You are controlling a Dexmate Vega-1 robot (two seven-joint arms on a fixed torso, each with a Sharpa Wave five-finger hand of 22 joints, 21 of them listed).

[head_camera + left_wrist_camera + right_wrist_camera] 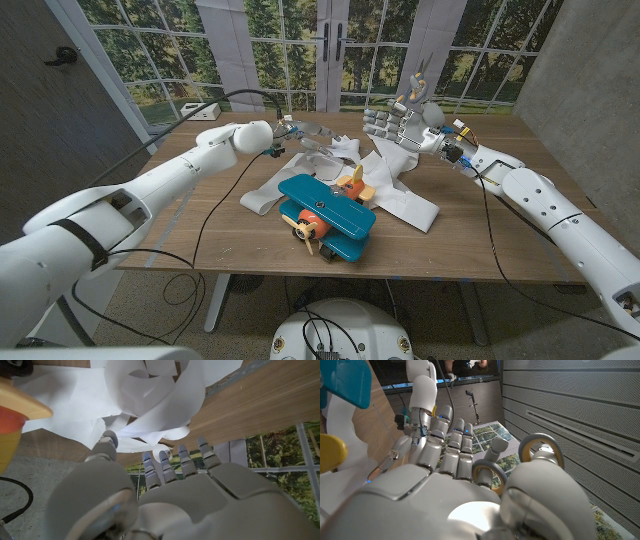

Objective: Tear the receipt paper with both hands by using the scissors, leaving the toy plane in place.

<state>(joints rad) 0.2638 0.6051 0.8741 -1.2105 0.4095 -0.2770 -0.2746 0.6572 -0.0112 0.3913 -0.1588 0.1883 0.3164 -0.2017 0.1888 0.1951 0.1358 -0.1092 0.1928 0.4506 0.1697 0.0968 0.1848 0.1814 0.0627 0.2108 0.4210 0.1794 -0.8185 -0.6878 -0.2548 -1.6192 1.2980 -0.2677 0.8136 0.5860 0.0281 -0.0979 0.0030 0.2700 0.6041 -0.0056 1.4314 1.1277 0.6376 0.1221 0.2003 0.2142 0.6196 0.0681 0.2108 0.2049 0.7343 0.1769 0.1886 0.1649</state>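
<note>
The long white receipt paper strip [395,190] is lying crumpled on the wooden tabletop [480,245] behind the teal and orange toy plane [326,213], and I am seeing no cut in it yet. The right hand [393,125] is holding the grey-handled scissors [416,84] raised above the paper, while the left hand [296,134] is reaching with spread fingers at its far folds, gripping nothing, so the whole cutting is still waiting.

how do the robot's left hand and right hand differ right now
The right hand is raised above the table and grips the scissors, blades pointing up. The left hand sits low at the paper and holds no tool. In the left wrist view the left hand's fingers reach to the paper's folds; they do not pinch it. Both are at the far side of the plane, not touching it.
</note>
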